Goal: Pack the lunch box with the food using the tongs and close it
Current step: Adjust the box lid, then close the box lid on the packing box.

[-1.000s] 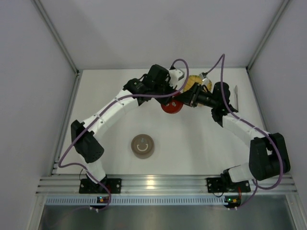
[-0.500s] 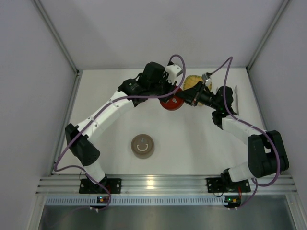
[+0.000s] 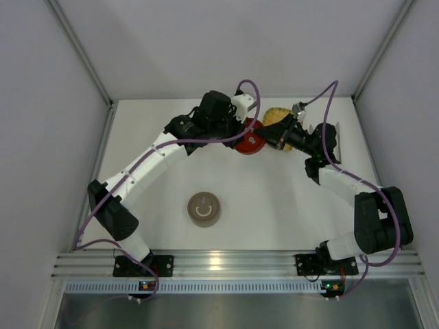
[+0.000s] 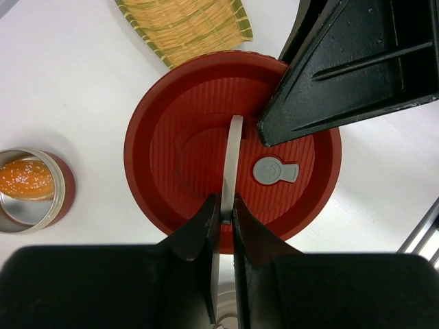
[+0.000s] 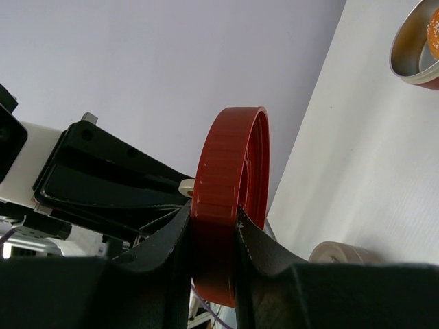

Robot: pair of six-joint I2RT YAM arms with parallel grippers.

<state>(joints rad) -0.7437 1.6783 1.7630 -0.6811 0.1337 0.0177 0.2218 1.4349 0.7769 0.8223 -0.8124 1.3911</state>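
Lid's handle seen edge-on, clamped in the left gripper (image 4: 221,218). The handle is attached to the outer face of the red lid (image 4: 171,144). Right gripper (image 5: 214,225) grips the lid's rim, lid on edge. Orange chunk (image 4: 26,178) sits in the open lunch box (image 4: 60,205) beside the lid.

Ribbed red lid (image 4: 171,137), silver tongs (image 4: 232,157), yellow woven tray (image 4: 185,27), orange food (image 4: 26,179), white table (image 4: 68,82)
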